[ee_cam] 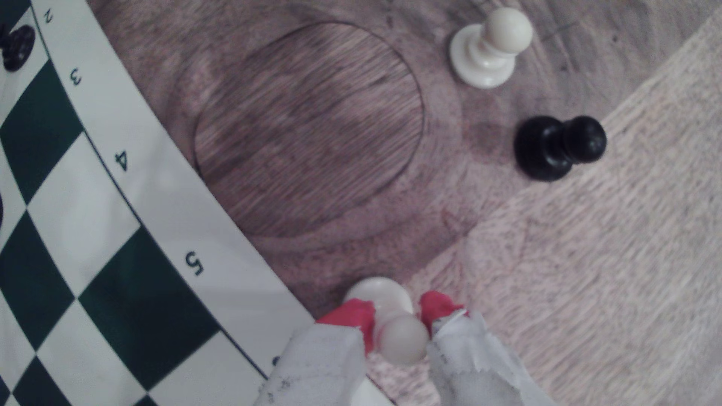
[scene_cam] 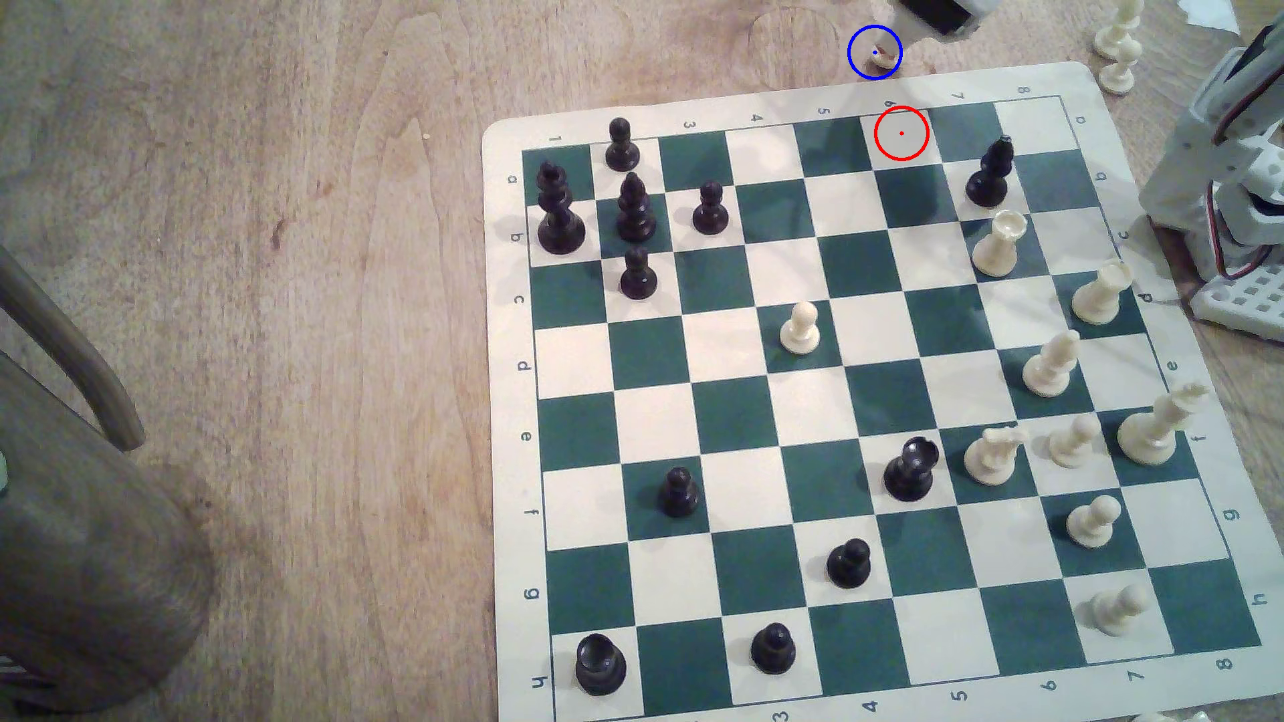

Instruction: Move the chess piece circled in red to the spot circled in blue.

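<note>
On my exterior feed, sweeping from the left, I see bare wooden table [scene_cam: 278, 347]; then the green-and-white chess mat [scene_cam: 854, 416], with black pieces clustered toward its ten o'clock corner and cream ones lined down its three o'clock edge; a lone cream pawn [scene_cam: 800, 330] stands near the mat's middle. The red circle [scene_cam: 901, 132] rings an empty white square in the row at the mat's twelve o'clock edge; just off the mat at eleven o'clock from it, the blue circle [scene_cam: 874, 52] sits on the wood, and the cream-white pawn [scene_cam: 882, 57] stands inside it, base on the table. The gripper [scene_cam: 896, 38] reaches in from one o'clock of that ring; the arm's white base [scene_cam: 1237, 208] sits at the exterior view's right edge.

On the wrist feed the red fingertips [ee_cam: 353, 312] flank the cream-white pawn [ee_cam: 390, 324] narrowly, one against each side of its neck; I cannot tell how firmly they press. Another cream pawn [ee_cam: 488, 47] and a black pawn [ee_cam: 554, 148] stand on the wood beyond.
</note>
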Action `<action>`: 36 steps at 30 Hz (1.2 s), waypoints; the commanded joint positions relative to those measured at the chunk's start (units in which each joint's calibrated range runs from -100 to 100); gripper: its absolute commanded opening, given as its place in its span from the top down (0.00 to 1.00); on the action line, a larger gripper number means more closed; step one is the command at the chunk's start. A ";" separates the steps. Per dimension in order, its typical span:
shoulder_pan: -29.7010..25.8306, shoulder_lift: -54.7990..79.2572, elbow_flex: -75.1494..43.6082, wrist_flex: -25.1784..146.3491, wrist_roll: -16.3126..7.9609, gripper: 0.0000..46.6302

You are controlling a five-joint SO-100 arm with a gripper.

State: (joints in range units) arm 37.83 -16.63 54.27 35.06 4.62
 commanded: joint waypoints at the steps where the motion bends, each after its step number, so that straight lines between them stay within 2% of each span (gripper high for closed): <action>1: 0.14 -0.26 -4.04 -1.32 0.00 0.96; 4: -0.17 -0.26 -3.95 -1.40 -0.20 0.95; 5: -0.25 -0.26 -3.86 -1.89 -0.29 0.85; 10: -0.17 -0.01 -3.14 -3.12 -0.34 0.51; 13: 0.30 -0.52 -1.41 -6.15 -0.34 0.43; 25: 2.41 -4.76 0.58 -3.53 0.20 0.40; 36: -0.01 -14.86 0.22 12.20 -0.20 0.46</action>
State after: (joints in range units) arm 38.35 -25.51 55.45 43.03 4.62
